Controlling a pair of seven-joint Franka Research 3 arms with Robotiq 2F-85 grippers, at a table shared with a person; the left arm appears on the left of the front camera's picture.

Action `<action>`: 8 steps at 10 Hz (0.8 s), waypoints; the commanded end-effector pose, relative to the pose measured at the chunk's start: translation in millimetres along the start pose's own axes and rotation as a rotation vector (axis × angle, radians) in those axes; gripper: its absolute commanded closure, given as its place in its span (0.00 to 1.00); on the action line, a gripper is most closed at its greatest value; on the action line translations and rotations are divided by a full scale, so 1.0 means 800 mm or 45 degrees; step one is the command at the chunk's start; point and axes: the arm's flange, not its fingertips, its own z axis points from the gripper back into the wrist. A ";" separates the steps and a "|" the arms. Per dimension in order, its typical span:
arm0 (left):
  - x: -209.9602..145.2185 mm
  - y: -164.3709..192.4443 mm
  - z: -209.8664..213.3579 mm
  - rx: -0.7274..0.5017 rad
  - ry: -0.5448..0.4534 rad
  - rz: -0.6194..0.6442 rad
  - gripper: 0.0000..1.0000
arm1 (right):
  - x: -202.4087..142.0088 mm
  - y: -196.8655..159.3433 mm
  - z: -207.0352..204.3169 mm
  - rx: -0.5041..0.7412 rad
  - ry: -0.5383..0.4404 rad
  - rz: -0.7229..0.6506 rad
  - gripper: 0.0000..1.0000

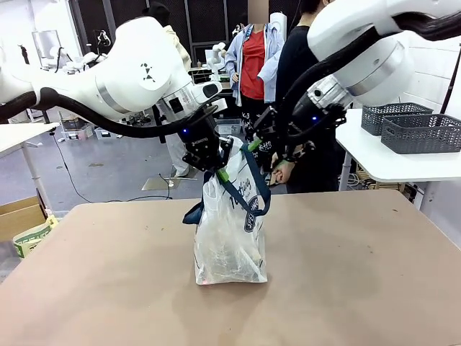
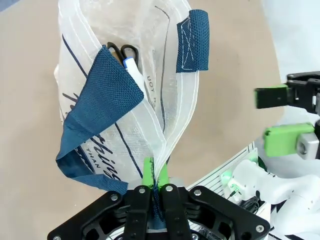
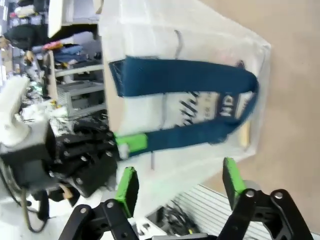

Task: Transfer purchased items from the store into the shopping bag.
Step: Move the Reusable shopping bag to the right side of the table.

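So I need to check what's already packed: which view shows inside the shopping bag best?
The left wrist view: it looks into the shopping bag, showing scissor handles. The front view shows only vague shapes through the plastic; the right wrist view shows its outside.

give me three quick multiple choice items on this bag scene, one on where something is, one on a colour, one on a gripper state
1. Where does the shopping bag stand?
A. on the tan table
B. on the floor
C. inside a grey basket

2. What colour are the bag's strap handles?
A. red
B. navy blue
C. yellow

3. How is the left gripper?
A. wide open above the table
B. shut on the bag's top edge
C. holding a bottle

Answers:
1 A, the front view shows its base resting on the table.
2 B, both wrist views show dark blue straps.
3 B, the left wrist view shows its green pads pressed together on the white plastic; the right gripper is open.
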 end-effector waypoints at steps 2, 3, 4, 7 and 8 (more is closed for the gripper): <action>-0.001 0.001 0.004 -0.006 -0.001 0.007 1.00 | -0.038 -0.008 0.053 -0.350 -0.043 0.439 0.00; -0.001 0.001 0.004 -0.006 -0.001 0.007 1.00 | -0.044 -0.002 0.074 -0.440 -0.062 0.601 0.00; -0.001 0.001 0.004 -0.006 -0.001 0.007 1.00 | -0.046 0.008 0.091 -0.474 -0.069 0.725 0.00; -0.001 0.001 0.004 -0.006 -0.001 0.007 1.00 | -0.041 0.029 0.122 -0.395 -0.139 0.845 0.00; -0.001 0.001 0.004 -0.006 -0.001 0.007 1.00 | -0.031 0.036 0.116 -0.412 -0.164 0.784 0.00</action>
